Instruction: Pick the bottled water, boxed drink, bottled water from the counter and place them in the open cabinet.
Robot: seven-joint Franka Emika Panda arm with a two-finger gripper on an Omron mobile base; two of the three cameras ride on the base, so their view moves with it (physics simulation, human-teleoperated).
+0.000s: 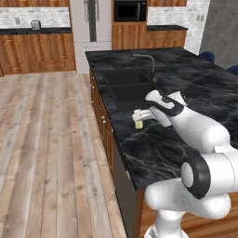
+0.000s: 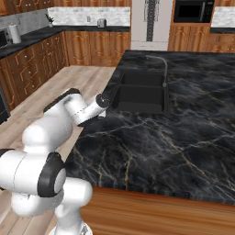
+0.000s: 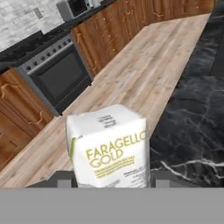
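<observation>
A: Status on the carton, pls. Where do we have it?

B: We find the small cream-white boxed drink carton (image 3: 109, 146) w/ gold lettering sitting right between the tips of the pincer (image 3: 110, 179), filling the lower middle of the hand view. In the left base view the same carton (image 1: 139, 124), yellow-ish low side showing, is near the left edge of the black marble bench (image 1: 153, 153) w/ white veins, just in front of the black sink basin (image 1: 128, 88).

A: Pincer state?

B: The pincer (image 1: 142, 116) reaches the carton from the side, jaws either side of it and drawn in close to its width. We judge it pinching the carton or nearly so; contact on the pads is hidden by the carton body, so firm grip not confirmed. Whether the carton is resting on the bench or just off it, we cannot tell.

A: Why that approach?

B: Our reading: arm reaches low and forward from the base so jaws take the carton across its narrow sides, upright, which suits setting it flat on a shelf later.

A: Risks, next step?

B: Carton is close to bench edge, wood plank floor (image 1: 46, 139) below; a slack grip could drop it there. We'd want closure confirmed before lift. The cabinet transfer is not yet done.
</observation>
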